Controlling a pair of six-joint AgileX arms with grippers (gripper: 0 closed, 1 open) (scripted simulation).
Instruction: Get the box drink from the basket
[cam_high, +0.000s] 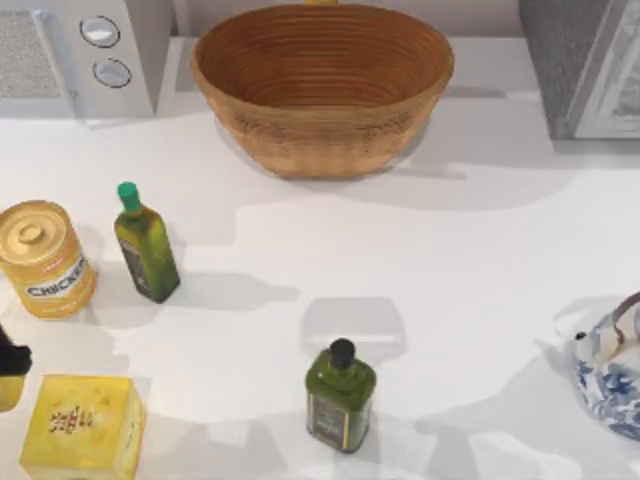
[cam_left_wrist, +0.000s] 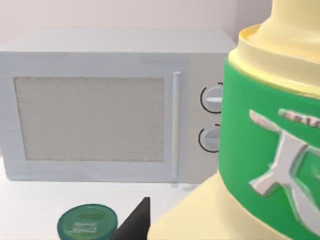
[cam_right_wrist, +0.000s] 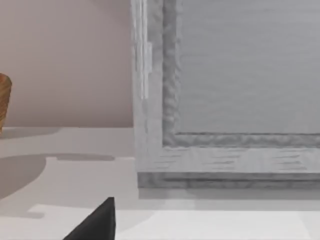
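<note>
The basket (cam_high: 322, 85) is a wide brown woven bowl at the back centre of the table, and nothing lies inside it. The box drink (cam_left_wrist: 260, 150) is pale yellow with a green band and looms very close in the left wrist view. A sliver of the box drink (cam_high: 5, 395) also shows at the top view's far left edge. My left gripper (cam_high: 10, 360) is there, shut on the drink, with one dark fingertip (cam_left_wrist: 136, 221) beside it. A dark part of my right gripper (cam_right_wrist: 95, 225) shows near a grey appliance at the back right.
A microwave (cam_high: 80, 50) stands at the back left and a grey appliance (cam_high: 585, 60) at the back right. On the left are a yellow can (cam_high: 42, 258), a green-capped bottle (cam_high: 147, 245) and a yellow cube box (cam_high: 82, 428). A black-capped bottle (cam_high: 340, 395) stands front centre, a teapot (cam_high: 610, 370) at the right edge.
</note>
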